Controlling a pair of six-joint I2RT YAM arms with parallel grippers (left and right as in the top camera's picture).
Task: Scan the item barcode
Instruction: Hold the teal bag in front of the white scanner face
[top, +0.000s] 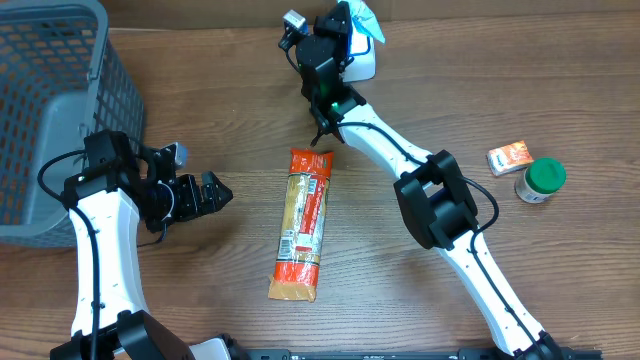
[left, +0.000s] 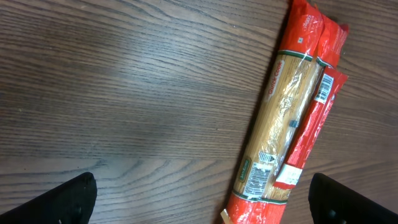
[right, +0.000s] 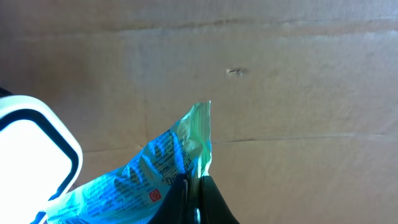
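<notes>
A blue-green printed packet (right: 149, 171) is held pinched in the closed right end effector (right: 194, 186), gripped at its lower edge so that a pointed corner stands up above the fingertips. In the overhead view the packet is seen at the far edge of the tabletop (top: 200, 90), just beside a white scanner (top: 362, 68); in the right wrist view the scanner's rounded white body is seen to the left of the packet, and whether the two touch cannot be told. The left end effector (top: 222, 190) is held wide open and empty, well above the wood, just to the left of a long orange pasta package (top: 305, 225) that lies flat near the middle of the tabletop, with white barcode labels showing on its wrapper. A grey mesh basket (top: 60, 100) is set at the far left corner, close behind the left arm. A small orange box (top: 510, 157) and a green-lidded jar (top: 541, 180) are placed side by side at the right, well apart from both arms. Bare wood is seen between the pasta package and the basket, and between the right arm and the jar.
</notes>
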